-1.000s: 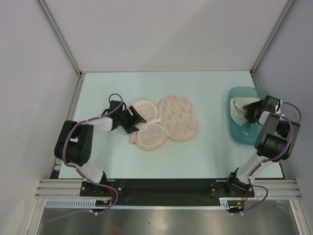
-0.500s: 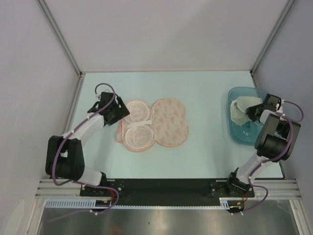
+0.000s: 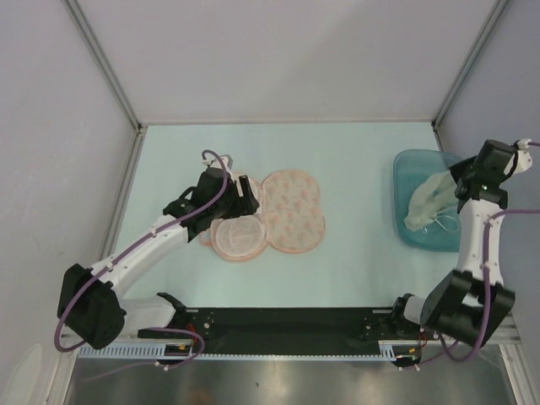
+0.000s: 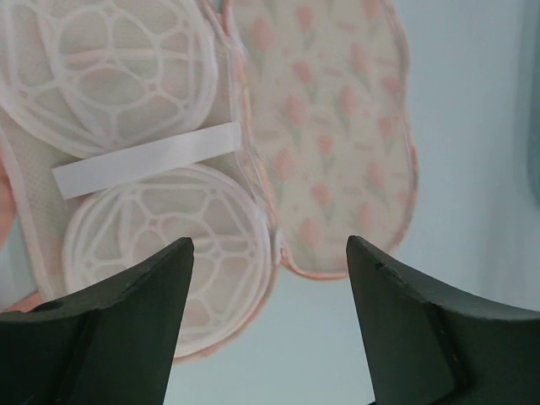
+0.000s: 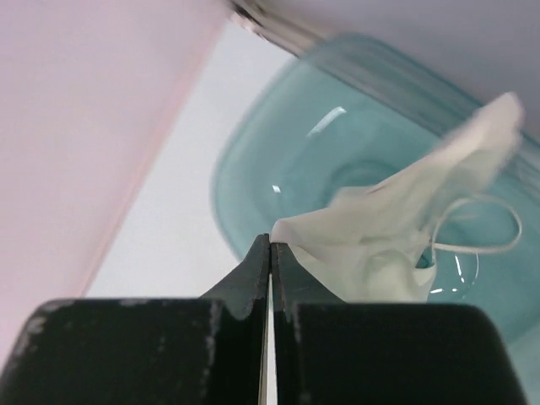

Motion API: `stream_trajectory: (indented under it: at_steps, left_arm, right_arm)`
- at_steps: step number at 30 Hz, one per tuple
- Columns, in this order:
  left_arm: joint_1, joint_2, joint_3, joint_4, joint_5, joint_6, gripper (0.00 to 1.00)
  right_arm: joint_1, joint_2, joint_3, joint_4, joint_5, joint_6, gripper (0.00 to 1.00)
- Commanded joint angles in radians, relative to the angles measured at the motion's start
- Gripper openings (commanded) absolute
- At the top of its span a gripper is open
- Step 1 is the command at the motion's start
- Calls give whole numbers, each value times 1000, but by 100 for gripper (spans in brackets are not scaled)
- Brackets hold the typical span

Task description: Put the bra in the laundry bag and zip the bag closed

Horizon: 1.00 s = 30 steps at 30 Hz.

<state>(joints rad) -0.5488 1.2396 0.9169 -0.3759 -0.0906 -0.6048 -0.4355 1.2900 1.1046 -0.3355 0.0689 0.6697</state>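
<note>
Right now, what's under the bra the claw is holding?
The teal tray, bare where it shows. The hanging bra hides part of its bottom.

The left arm [image 3: 160, 240] stretches out long and low toward the laundry bag [image 3: 295, 211], and the left gripper [image 3: 251, 196] hangs over the bag's open left half with its jaws wide apart. The right arm [image 3: 474, 245] stands raised well to the right of the bag. The right gripper [image 5: 270, 242] is closed tight and pinches the bra [image 5: 396, 228].
</note>
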Motion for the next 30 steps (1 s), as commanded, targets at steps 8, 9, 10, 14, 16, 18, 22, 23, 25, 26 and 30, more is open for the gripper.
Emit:
stream_trajectory:
  at_steps: [8,9,10,14,16,18,22,23,25,26,30]
  left_arm:
    - [-43,-207,-61,-8,81,-61,79]
    - [-45,-219,-67,-15,81,-62,79]
    - [-46,-241,-73,-17,81,-61,79]
    - [-48,-284,-104,-26,112,-58,79]
    - [-48,-296,-115,-35,112,-53,79]
    - [-48,-313,-133,-38,114,-55,79]
    - [-48,-330,-154,-40,123,-62,79]
    - [-48,-331,-156,-41,129,-62,79]
    - [-48,-327,-155,-41,135,-64,79]
    - [-49,-325,-153,-40,138,-64,79]
    - [-48,-313,-150,-41,146,-55,79]
  right_arm:
    - [242,-414,241,-404,155,-144,0]
    - [260,-466,248,-448,155,-140,0]
    - [294,-491,248,-467,151,-139,0]
    - [320,-592,256,-543,53,-128,0]
    - [320,-630,264,-568,-18,-137,0]
    - [319,-668,265,-592,-59,-148,0]
    - [345,-707,267,-651,-106,-162,0]
    - [362,-716,259,-663,-110,-159,0]
    - [369,-739,223,-666,-147,-163,0]
    - [380,-744,210,-669,-158,-160,0]
    - [382,-733,172,-675,-201,-159,0]
